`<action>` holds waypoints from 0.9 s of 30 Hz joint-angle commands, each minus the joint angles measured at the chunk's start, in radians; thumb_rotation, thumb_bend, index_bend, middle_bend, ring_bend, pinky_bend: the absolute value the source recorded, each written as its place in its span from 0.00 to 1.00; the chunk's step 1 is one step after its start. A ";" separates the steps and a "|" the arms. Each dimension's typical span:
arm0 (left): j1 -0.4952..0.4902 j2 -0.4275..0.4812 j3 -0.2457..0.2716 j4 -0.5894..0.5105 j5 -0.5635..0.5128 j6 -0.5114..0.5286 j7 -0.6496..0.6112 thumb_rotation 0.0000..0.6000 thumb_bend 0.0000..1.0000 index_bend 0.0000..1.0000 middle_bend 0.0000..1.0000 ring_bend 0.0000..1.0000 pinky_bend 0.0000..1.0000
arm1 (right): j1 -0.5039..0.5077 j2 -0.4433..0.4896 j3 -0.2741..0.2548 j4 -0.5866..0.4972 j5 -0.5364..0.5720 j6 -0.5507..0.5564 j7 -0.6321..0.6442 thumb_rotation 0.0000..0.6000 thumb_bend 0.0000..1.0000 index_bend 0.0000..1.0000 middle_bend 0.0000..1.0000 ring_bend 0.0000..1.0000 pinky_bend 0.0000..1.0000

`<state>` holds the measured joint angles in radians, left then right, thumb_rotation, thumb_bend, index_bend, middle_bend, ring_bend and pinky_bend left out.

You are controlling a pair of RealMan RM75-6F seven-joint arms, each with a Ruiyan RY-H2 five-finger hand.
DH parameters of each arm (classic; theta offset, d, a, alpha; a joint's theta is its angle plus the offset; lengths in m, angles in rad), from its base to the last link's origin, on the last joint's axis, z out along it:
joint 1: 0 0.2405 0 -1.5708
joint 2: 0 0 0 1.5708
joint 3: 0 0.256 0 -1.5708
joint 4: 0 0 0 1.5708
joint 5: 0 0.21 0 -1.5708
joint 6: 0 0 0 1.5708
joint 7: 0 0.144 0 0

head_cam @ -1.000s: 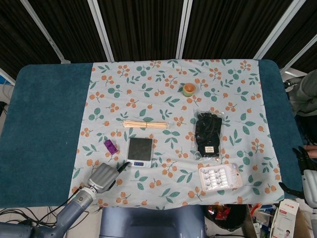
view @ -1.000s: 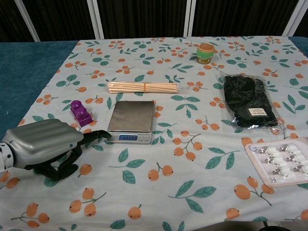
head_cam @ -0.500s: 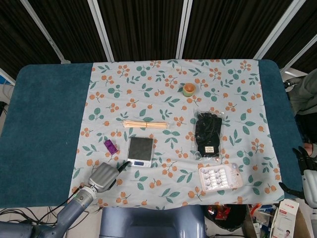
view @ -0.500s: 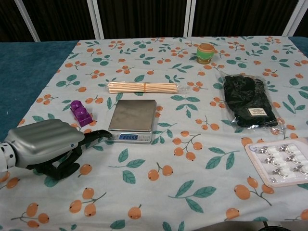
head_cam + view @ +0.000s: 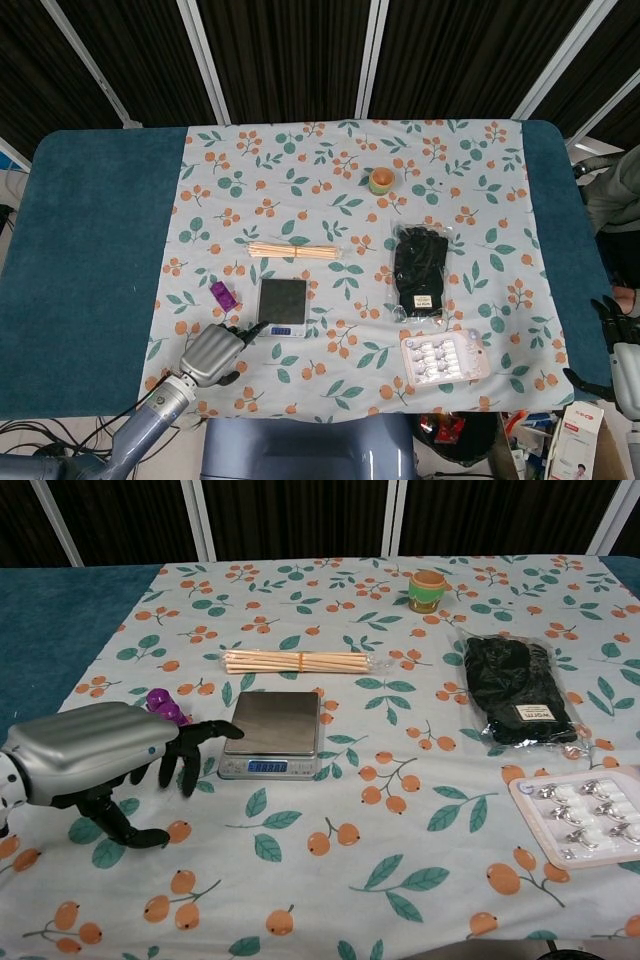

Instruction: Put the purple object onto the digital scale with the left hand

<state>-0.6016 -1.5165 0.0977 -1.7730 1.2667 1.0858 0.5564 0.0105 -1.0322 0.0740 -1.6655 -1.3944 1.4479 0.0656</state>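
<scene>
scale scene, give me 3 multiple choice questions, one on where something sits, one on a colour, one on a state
1. Where is the purple object?
A. on the scale platform
B. on the cloth, left of the digital scale
C. inside the small cup

2. What colour is the bagged glove?
A. black
B. white
C. red

3. What is the left hand doing?
A. gripping the purple object
B. pressing the stick bundle
C. holding nothing, fingers apart

Answers: 1 B, the head view shows it on the cloth beside the scale. 2 A, the glove in its clear bag is black. 3 C, the chest view shows spread fingers with nothing between them.
</scene>
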 commanded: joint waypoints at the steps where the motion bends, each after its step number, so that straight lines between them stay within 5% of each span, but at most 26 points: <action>1: 0.017 -0.006 -0.020 0.034 0.096 0.045 -0.105 1.00 0.06 0.02 0.15 0.07 0.19 | 0.000 0.001 0.000 0.000 0.000 0.000 0.001 1.00 0.08 0.03 0.01 0.17 0.19; 6: 0.010 0.011 -0.065 0.118 0.205 0.089 -0.275 1.00 0.06 0.08 0.23 0.10 0.19 | -0.001 0.003 0.000 -0.001 0.001 -0.001 0.003 1.00 0.08 0.03 0.01 0.17 0.19; 12: -0.027 0.085 -0.113 0.153 0.185 0.033 -0.348 1.00 0.07 0.11 0.28 0.15 0.22 | 0.000 0.003 -0.001 -0.004 0.006 -0.008 0.003 1.00 0.08 0.03 0.01 0.17 0.19; 27: -0.135 0.152 -0.132 0.260 0.059 -0.222 -0.252 1.00 0.18 0.23 0.36 0.19 0.22 | -0.001 0.004 -0.002 -0.022 0.021 -0.015 -0.018 1.00 0.08 0.03 0.01 0.17 0.19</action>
<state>-0.7201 -1.3659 -0.0366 -1.5306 1.3424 0.8866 0.2787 0.0097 -1.0285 0.0713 -1.6871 -1.3740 1.4337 0.0483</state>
